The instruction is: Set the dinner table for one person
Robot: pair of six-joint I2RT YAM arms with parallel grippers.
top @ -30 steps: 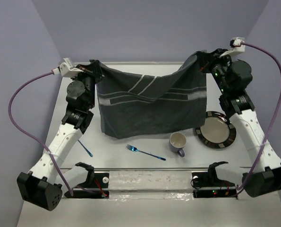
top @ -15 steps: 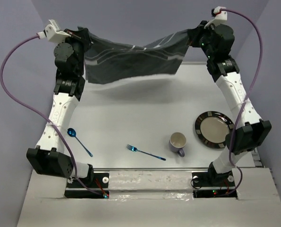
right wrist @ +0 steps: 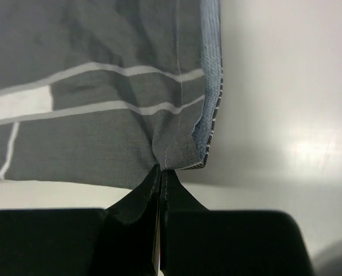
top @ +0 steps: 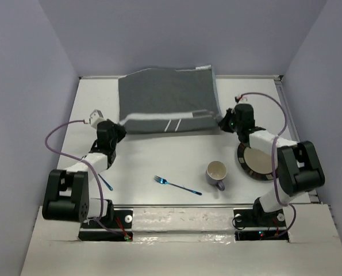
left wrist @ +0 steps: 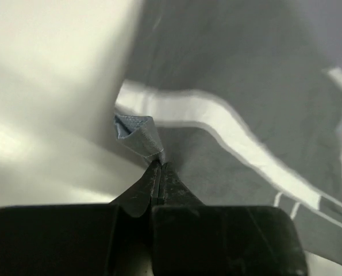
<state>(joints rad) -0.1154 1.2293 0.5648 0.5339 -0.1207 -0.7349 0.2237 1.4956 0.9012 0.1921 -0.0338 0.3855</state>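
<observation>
Blue utensil (top: 108, 186) half behind the left arm (top: 96, 160)

Dark grey, pale-striped placemat (top: 168, 100); white dinner table (top: 159, 155); blue fork (top: 177, 186).

No readable text, label, brand or number shows in any view.
</observation>
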